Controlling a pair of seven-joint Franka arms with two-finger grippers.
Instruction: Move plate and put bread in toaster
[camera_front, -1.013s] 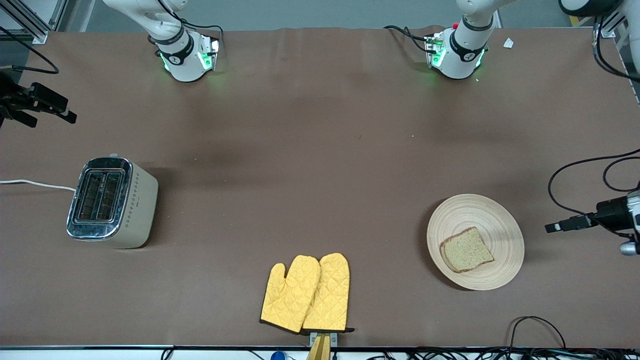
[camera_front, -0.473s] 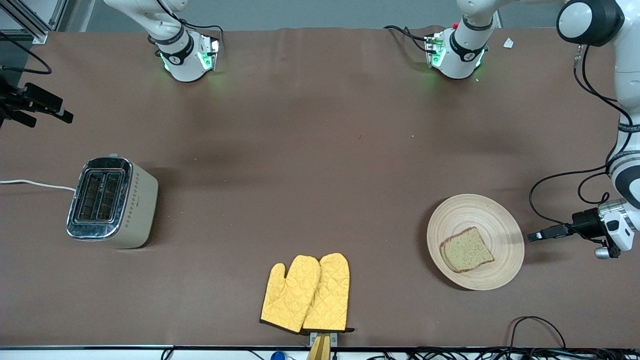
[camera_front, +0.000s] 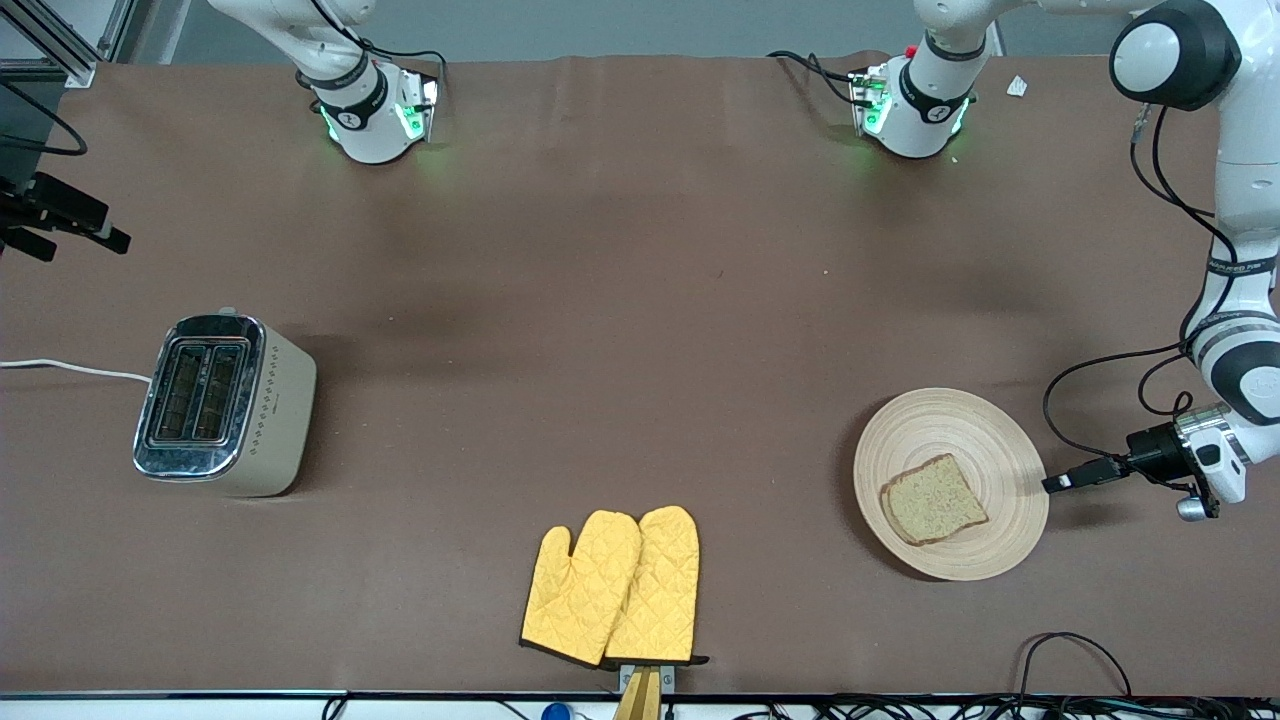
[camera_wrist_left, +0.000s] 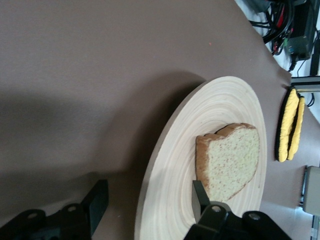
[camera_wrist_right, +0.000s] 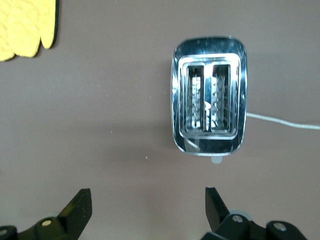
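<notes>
Two end effectors, both spread open and empty: left end effector (camera_wrist_left: 147, 200) straddles the rim of the wooden plate (camera_front: 990, 440) carrying the bread slice (camera_front: 933, 500) near the desk's (camera_front: 640, 300) left-arm end; right end effector (camera_wrist_right: 147, 205) hangs over the desk's right-arm edge near the toaster (camera_front: 225, 405).

The left arm reaches down from its base at one o'clock of the front view, wrist bent low, and its left gripper (camera_front: 1058, 483) points toward nine o'clock with fingers (camera_wrist_left: 95, 200) spread apart. The right gripper (camera_front: 105, 237) hangs at the ten o'clock edge, jaws wide, fingers (camera_wrist_right: 80, 205) parted.
</notes>
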